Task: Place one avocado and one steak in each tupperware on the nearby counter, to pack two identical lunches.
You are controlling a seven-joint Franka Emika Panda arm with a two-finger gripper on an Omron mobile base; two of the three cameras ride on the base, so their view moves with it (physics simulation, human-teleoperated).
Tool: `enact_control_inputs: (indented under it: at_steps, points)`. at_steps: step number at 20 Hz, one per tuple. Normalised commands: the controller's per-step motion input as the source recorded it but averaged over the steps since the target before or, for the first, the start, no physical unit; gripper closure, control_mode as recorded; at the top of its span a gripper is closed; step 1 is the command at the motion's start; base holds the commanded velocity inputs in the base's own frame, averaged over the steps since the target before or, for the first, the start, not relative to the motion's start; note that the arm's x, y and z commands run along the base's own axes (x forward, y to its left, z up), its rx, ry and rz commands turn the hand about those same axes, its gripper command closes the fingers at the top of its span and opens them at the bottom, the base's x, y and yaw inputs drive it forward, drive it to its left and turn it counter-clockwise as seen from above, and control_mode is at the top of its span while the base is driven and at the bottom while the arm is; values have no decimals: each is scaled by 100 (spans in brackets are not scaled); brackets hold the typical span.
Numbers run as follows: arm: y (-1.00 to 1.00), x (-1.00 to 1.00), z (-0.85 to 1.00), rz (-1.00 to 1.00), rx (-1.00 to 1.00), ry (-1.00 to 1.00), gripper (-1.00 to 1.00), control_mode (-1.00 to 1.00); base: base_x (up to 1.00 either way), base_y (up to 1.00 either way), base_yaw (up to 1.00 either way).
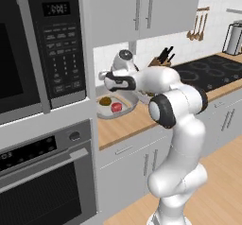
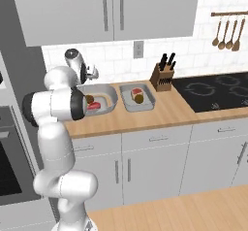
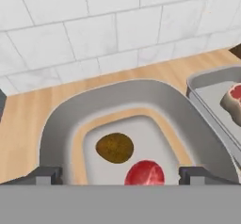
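Your gripper (image 3: 120, 175) stands wide open and empty; in the hand view the two dark fingertips (image 3: 44, 175) sit far apart at the bottom edge, above the near end of the left tupperware (image 3: 56, 129). From the left base view the hand (image 1: 106, 80) hangs over that container, close to the tiled wall.

Left tupperware: grey, rounded rectangle with a wide sloping rim. Inside you see one avocado (image 3: 115, 148), a dark olive-brown mottled oval, and just beside it one steak (image 3: 144, 173), a rounded red chunk with faint pale marbling. The two are near each other, whether touching you cannot tell.

Right tupperware (image 2: 145, 105): same grey, just beside the first on the counter (image 2: 164, 113). It holds a second steak (image 2: 136, 91), red-pink with a pale edge, and a second avocado (image 2: 139, 98), a small dark-brown ball resting against it.

The counter is a light-brown wooden slab over pale grey cabinet fronts with slim metal handles. Both containers sit between the oven column and the knife block (image 2: 162, 77).
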Motion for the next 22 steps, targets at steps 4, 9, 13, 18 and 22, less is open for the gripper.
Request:
enact_control_inputs:
  at_steps: [4, 9, 13, 18, 22]
  points:
    - [-94, -100, 20, 0, 15, -48, -100, -100, 0, 0, 0]
    - [-76, -100, 96, -7, 15, -49, -100, -100, 0, 0, 0]
    - [-73, -100, 100, -12, 9, -49, -100, -100, 0, 0, 0]
    - [-52, -100, 100, -7, 2, -46, -100, -100, 0, 0, 0]
    - [-32, -100, 100, -2, 0, -45, -100, -100, 0, 0, 0]
